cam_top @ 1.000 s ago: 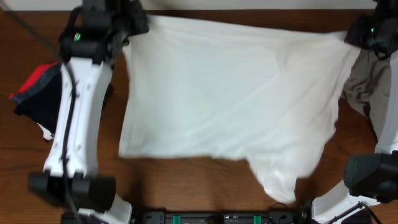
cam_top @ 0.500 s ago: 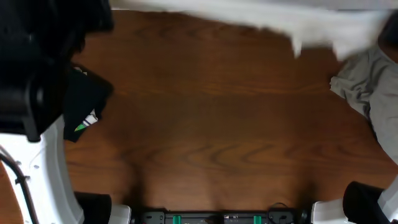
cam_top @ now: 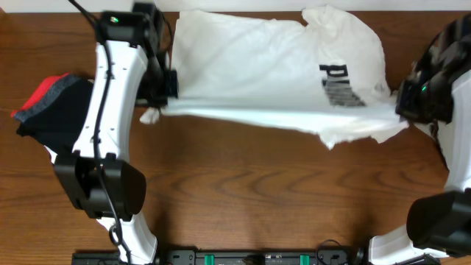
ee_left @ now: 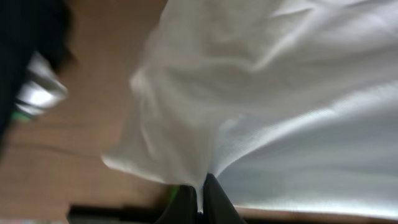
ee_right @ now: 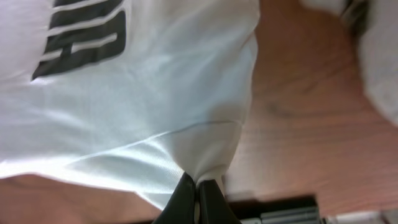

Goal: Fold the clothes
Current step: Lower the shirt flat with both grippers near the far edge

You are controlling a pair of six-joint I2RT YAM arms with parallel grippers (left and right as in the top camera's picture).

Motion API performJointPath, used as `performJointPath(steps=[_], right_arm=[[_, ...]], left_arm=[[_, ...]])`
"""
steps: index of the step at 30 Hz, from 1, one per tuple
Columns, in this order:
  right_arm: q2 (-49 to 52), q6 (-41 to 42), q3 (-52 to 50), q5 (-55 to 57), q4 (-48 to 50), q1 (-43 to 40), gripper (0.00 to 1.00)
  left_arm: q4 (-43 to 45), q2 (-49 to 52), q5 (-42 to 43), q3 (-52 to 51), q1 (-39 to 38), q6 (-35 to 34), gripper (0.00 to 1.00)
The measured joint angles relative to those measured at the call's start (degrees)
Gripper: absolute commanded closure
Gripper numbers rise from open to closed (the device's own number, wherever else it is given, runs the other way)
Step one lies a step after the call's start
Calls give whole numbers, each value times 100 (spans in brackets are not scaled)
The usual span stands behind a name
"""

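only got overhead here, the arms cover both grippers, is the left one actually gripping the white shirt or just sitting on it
observer: Gripping. In the left wrist view the left gripper is shut, with a fold of the white T-shirt pinched between its fingers.
operator: ok and the right one
observer: Also shut on it. The right wrist view shows the right gripper pinching a corner of the shirt just below a stitched seam.
operator: anything close to that right gripper i should know about
observer: A grey garment lies at the upper right of the right wrist view, with bare table between it and the pinched corner.
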Motion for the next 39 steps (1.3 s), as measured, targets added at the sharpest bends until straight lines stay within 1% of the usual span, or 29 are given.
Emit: performJointPath(steps=[3, 8, 12, 16, 20, 22, 23, 25, 30, 39], right_arm=[[0, -50, -737, 2, 107, 0, 99], [0, -92, -1617, 24, 192, 0, 99], [0, -107, -2164, 39, 275, 0, 99], [0, -109, -2435, 17, 356, 0, 99], [0, -111, -2457, 0, 531, 0, 99], [0, -111, -2459, -2, 785, 0, 99], [0, -111, -2459, -2, 800, 0, 99], [0, -114, -2461, -4, 1056, 0, 99], [-2, -105, -2465, -31, 1904, 0, 99], [-2, -85, -2472, -227, 3381, 0, 99]], left_arm=[[13, 0, 133, -584, 0, -9, 94], [2, -7, 177, -1320, 0, -11, 94], [-55, -35, 195, -1770, 0, -11, 94], [57, -179, 219, -2264, 0, -11, 94], [444, -433, 238, -2494, 0, -13, 94], [876, -616, 240, -2507, 0, -13, 94], [905, -632, 243, -2507, 0, -13, 94], [1241, -730, 254, -2516, 0, -15, 94], [2118, -778, 234, -2518, 0, -92, 94], [3386, -778, -166, -2520, 0, -455, 94]])
